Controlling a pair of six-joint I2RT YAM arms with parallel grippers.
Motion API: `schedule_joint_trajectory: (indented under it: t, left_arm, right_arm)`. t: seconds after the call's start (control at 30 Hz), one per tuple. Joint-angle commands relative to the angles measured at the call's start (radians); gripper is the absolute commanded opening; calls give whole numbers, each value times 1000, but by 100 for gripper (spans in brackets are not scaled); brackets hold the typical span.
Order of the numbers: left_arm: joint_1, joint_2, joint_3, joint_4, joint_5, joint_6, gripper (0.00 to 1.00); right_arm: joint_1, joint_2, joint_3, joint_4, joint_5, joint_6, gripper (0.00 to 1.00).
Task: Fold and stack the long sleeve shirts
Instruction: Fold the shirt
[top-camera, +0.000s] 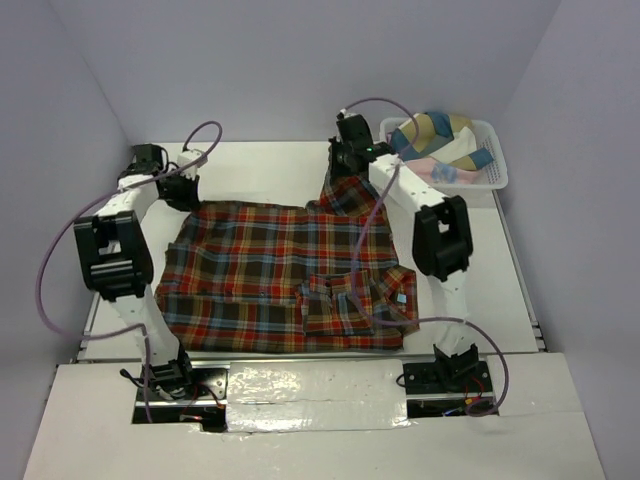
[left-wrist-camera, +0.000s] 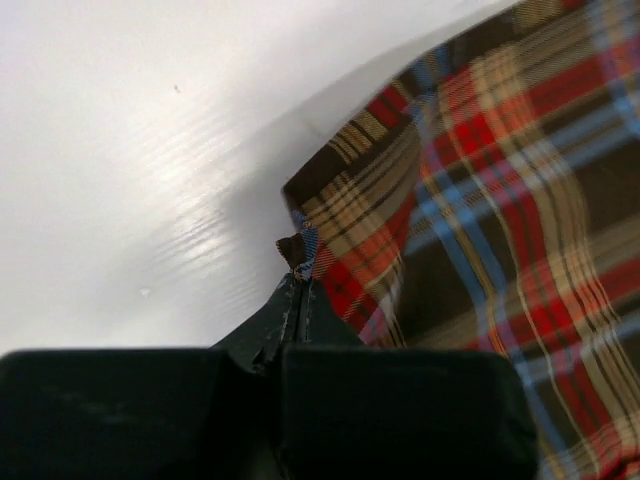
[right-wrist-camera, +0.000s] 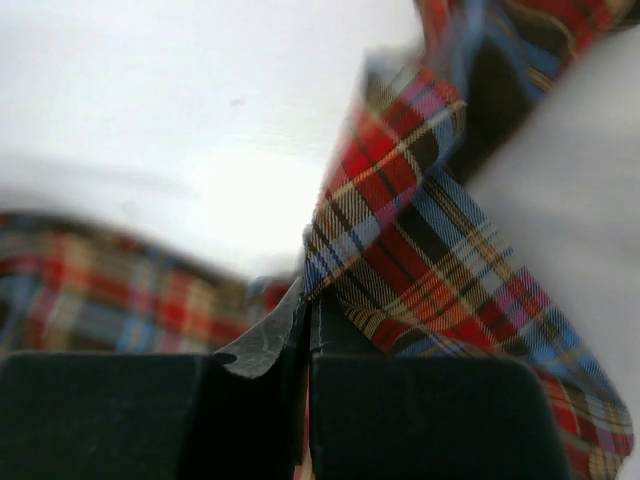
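One plaid shirt (top-camera: 260, 275) is lying across the middle of the tabletop (top-camera: 260, 165). My left gripper (left-wrist-camera: 298, 290) is pinching its far left corner, my right gripper (right-wrist-camera: 308, 305) its far right part. One basket (top-camera: 497, 178) is sitting at the far right corner.

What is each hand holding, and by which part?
Both hold the plaid shirt: the left hand pinches its far left corner, the right hand its raised far right edge.

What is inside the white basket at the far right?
Bunched cloth, striped blue, tan and pink, fills the basket. Anything beneath the cloth is covered.
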Motion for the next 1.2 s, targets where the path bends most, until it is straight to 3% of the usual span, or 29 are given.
schedule_joint_trajectory:
  t: [0.0,0.17,0.27,0.3,0.4,0.6,0.7,0.87,1.0,1.17]
  left_arm:
    - [9,-242,-87,61,81,230,0]
    - [98,-335,-152,-41,187,448,0]
    - [144,-379,-186,-236,261,676,0]
    - [150,-402,-200,-344,269,816,0]
    - [179,-440,-285,-478,229,1021,0]
    - [200,-499,-333,-532,275,1118,0]
    - [200,-520,-380,-595,234,1255,1]
    - [200,-563,-513,-643,74,1417,51]
    - [209,-591,-504,-600,13,1366,63]
    - [209,-609,-444,-571,45,1295,78]
  right_arm:
    - [69,-289,-211,160,13,-49,0]
    - [135,-585,-549,250,51,-6,0]
    - [180,-735,-742,281,86,32,0]
    - [191,-768,-819,286,103,49,0]
    - [215,-900,-936,286,105,98,0]
    - [237,-1074,-1106,278,125,175,0]
    - [266,-1127,-1163,273,134,200,0]
    - [329,-1144,-1237,315,131,244,0]
    - [362,-1124,-1258,335,128,278,0]
    - [366,-1127,-1277,352,126,278,0]
